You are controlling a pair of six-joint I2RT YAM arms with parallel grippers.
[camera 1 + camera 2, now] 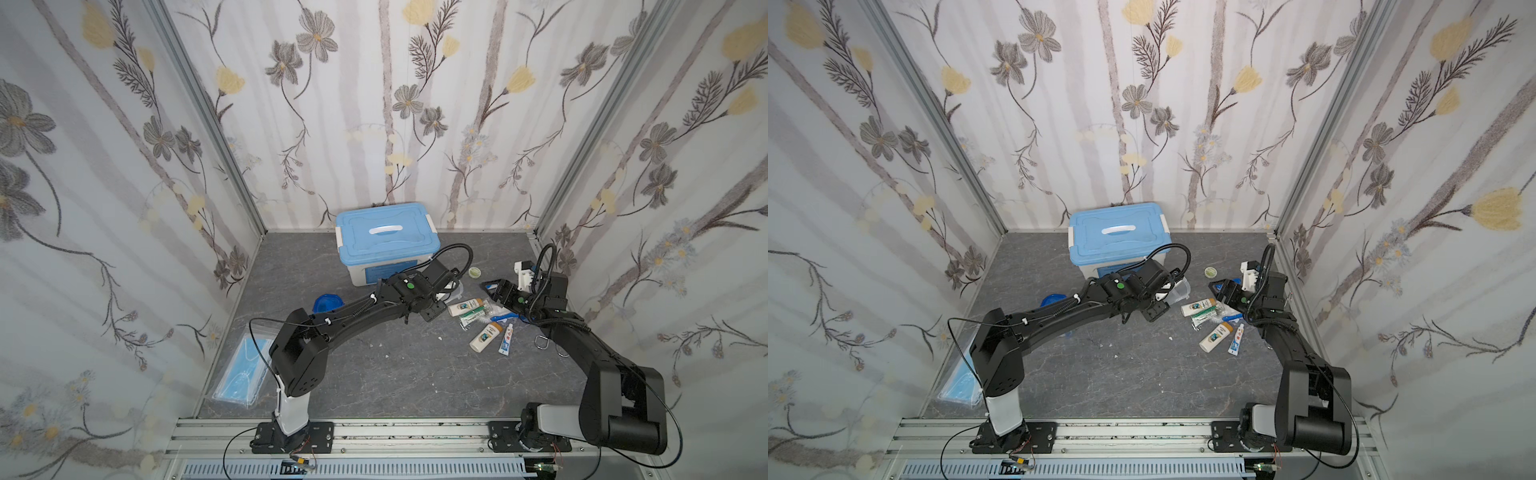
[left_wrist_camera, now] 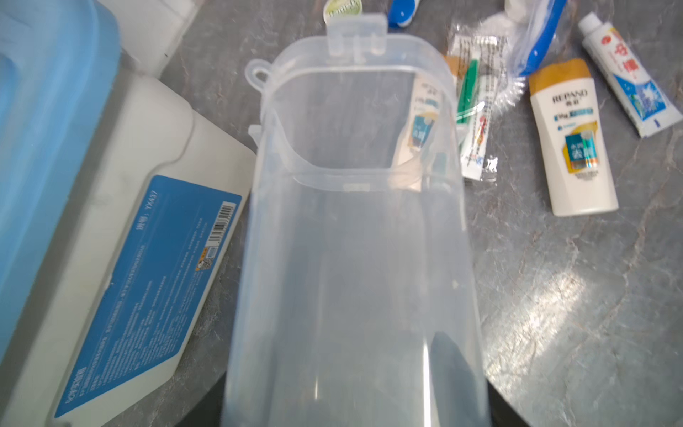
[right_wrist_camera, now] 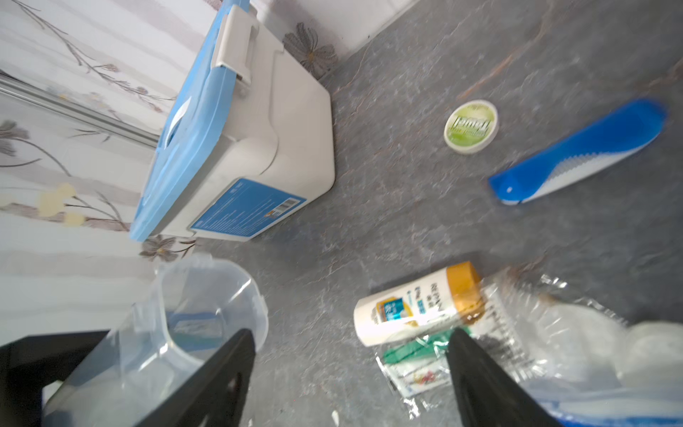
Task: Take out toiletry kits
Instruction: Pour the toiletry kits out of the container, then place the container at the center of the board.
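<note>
one clear cup [image 2: 351, 240] is held on its side in the left gripper [image 1: 446, 293], whose fingers are closed on its base end, the open mouth turned toward the kit things. it looks empty from where i stand. a blue thing [image 1: 328, 302] sits on the table [image 1: 395, 374] well apart, behind the left arm [image 1: 353, 316]. just past the mouth lies the kit: a cream bottle [image 1: 465, 306] with a green packet [image 1: 471, 318] just beside it, a second cream bottle [image 1: 485, 336] next to a toothpaste tube [image 1: 506, 339], and a blue toothbrush [image 2: 539, 40] in a crinkly wrapper [image 3: 536, 314]. a blue comb [image 3: 576, 151] and a small green tin [image 3: 470, 125] lie further out, apart from the heap.

the right gripper [image 3: 351, 332] hangs over the nearer bottle, fingers spread wide, nothing between them.

i'd judge the emptying nearly done. to finish well, make sure nothing is stuck inside, then stand the cup upright on bare table away from the heap before letting go; it is light and would roll on its side. if the right gripper goes for a bottle, it should come straight down across the narrow width, clear of the wrapper, which could slip or drag its neighbours. the big box [image 1: 386, 245] stands shut close behind the cup, leaving the left arm little room there; the bag of masks [image 1: 243, 370] lies far off by that arm's base.
</note>
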